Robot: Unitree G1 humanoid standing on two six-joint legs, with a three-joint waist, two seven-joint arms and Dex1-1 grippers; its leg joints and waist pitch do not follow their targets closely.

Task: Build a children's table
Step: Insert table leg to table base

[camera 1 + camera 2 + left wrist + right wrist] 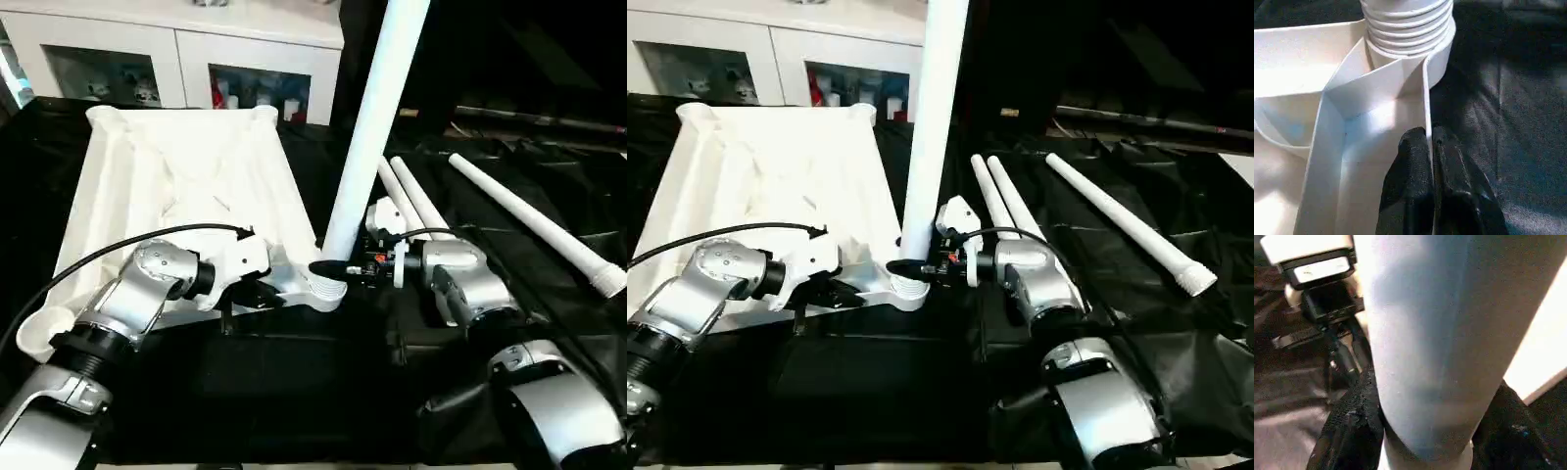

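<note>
The white tabletop (186,166) lies underside up on the black cloth. One white leg (372,127) stands upright, slightly tilted, in its near right corner socket (328,289). The leg's threaded end (1405,19) sits in that socket. My right gripper (338,266) is shut on the leg just above the socket, one black finger (1352,426) on each side of the tube. My left gripper (1432,147) is shut on the tabletop's thin rim wall (1426,98), a short way from that corner. Three more legs lie to the right: two side by side (407,201) and one apart (534,220).
A white cabinet (176,59) with glass doors stands behind the work table. Wrinkled black cloth (294,382) covers the table in front of and right of the tabletop. A black cable (98,255) arcs over my left forearm.
</note>
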